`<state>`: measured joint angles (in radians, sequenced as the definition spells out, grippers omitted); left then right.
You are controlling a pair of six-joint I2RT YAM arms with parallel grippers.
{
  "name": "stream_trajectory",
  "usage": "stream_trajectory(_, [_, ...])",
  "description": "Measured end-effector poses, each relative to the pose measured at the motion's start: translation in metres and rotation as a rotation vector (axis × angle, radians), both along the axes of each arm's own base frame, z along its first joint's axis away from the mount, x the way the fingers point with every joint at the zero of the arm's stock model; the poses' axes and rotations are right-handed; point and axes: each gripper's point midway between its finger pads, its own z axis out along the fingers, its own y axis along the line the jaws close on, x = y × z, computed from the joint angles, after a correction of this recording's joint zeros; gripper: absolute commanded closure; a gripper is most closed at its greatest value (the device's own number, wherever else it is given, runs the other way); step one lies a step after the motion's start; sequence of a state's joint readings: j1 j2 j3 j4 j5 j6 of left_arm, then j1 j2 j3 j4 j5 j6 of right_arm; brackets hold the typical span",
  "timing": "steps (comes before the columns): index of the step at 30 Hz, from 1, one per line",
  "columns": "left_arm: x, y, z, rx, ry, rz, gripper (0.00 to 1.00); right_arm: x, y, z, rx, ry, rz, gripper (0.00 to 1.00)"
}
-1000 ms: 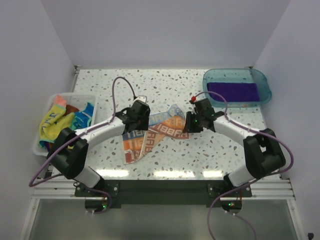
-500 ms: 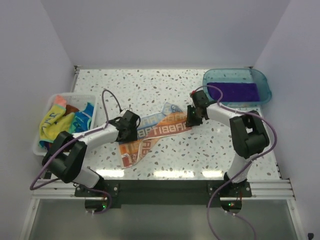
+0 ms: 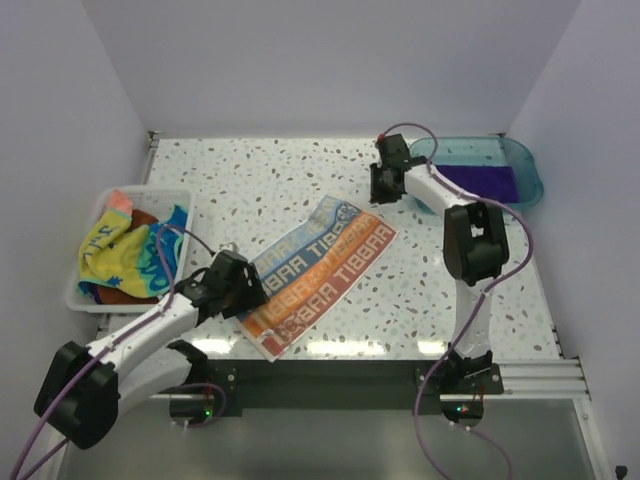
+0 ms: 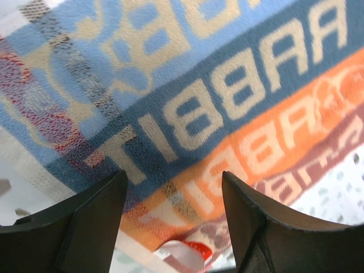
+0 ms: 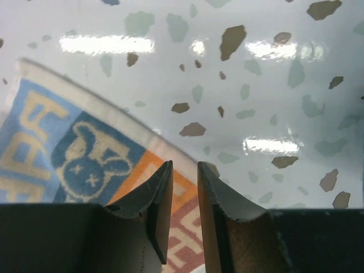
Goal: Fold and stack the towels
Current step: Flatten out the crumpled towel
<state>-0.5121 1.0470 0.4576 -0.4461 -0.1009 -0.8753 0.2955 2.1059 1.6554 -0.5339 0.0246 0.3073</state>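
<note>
The blue, orange and red-brown striped towel with "RABBIT" lettering (image 3: 318,265) lies spread flat and slanted in the middle of the table. My left gripper (image 3: 236,290) hovers over its near-left end, open and empty; the left wrist view shows the lettering (image 4: 227,96) below my left gripper (image 4: 173,176). My right gripper (image 3: 381,186) is beyond the towel's far corner, near the tray. In the right wrist view my right gripper (image 5: 183,165) is open by a narrow gap and holds nothing, with the towel's corner (image 5: 85,153) beneath it. A purple towel (image 3: 468,183) lies in the blue tray (image 3: 524,160).
A white basket (image 3: 100,205) at the left edge holds the yellow and green-blue crocodile towel (image 3: 125,250) and other bunched cloth. A red and white label (image 4: 185,253) sticks out at the RABBIT towel's near edge. The enclosure walls stand close on both sides.
The RABBIT towel went from bunched and folded to spread flat. My left gripper moved toward the near left and my right gripper toward the far tray; both have let go of the towel.
</note>
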Motion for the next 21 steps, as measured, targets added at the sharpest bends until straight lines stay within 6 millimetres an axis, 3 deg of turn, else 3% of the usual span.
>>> stream_trajectory(3, [-0.017,-0.007,0.009,-0.085,0.022,0.001,0.22,-0.018,0.022,0.01,-0.014,-0.017,0.066,0.7])
stream_trajectory(7, [-0.011,-0.01,0.025,-0.071,0.026,-0.01,0.22,-0.081,0.059,0.019,-0.007,0.001,0.182,0.69])
stream_trajectory(10, [0.017,-0.014,0.041,-0.007,-0.003,-0.041,0.25,-0.13,0.086,0.022,0.019,0.021,0.268,0.66])
stream_trajectory(15, [0.068,-0.017,0.052,0.121,-0.057,-0.077,0.28,-0.19,0.133,0.015,0.043,0.056,0.396,0.64])
stream_trajectory(21, [0.099,0.015,0.05,0.24,-0.066,-0.037,0.28,-0.263,0.177,-0.003,0.036,0.12,0.572,0.57])
